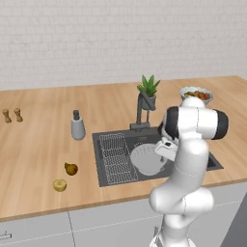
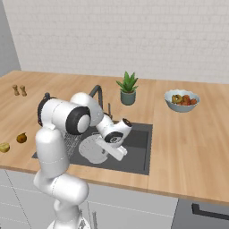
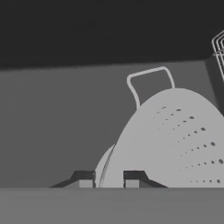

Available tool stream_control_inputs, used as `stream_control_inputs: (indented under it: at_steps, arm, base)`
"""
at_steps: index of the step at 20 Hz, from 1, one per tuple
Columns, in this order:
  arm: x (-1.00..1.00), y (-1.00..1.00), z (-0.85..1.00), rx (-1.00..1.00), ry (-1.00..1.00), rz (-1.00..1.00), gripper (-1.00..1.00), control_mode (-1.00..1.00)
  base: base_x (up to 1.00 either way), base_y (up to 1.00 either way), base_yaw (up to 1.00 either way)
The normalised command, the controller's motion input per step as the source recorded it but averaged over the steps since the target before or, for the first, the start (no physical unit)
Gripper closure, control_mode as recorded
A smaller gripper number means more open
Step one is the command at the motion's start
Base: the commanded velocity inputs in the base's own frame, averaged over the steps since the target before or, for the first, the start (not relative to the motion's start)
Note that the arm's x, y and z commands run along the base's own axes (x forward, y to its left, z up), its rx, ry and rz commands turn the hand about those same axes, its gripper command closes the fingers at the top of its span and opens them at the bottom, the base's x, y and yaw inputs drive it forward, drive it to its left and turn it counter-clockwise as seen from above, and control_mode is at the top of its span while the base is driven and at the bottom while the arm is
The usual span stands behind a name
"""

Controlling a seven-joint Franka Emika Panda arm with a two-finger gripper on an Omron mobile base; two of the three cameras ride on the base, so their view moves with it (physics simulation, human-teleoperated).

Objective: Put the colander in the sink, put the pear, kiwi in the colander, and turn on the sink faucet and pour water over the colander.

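The white perforated colander is tilted inside the dark sink. My gripper is shut on the colander's rim, which passes between the two finger tips in the hand view. The pear and the kiwi lie on the wooden counter left of the sink, close together. The dark gooseneck faucet stands behind the basin. No water runs from it.
A wire rack fills the sink's left part. A grey soap dispenser, a potted plant, a fruit bowl and two small shakers stand on the counter.
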Motion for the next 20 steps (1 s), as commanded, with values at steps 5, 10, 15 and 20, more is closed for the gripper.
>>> stream_control_inputs:
  at_steps: [5, 10, 15, 20]
  arm:
    - [-0.07, 0.00, -0.19, 0.00, -0.22, 0.09, 1.00, -1.00]
    - [0.00, -0.10, -0.12, 0.00, -0.11, 0.08, 1.00, -1.00]
    - [-0.05, -0.16, -0.11, 0.00, -0.01, 0.13, 1.00, -1.00]
    - [-0.21, -0.24, -0.04, 0.03, 0.00, 0.26, 1.00, -1.00]
  base:
    - [0.00, 0.00, 0.00]
    - [0.00, 0.00, 0.00]
    - [0.00, 0.00, 0.00]
    - [0.00, 0.00, 0.00]
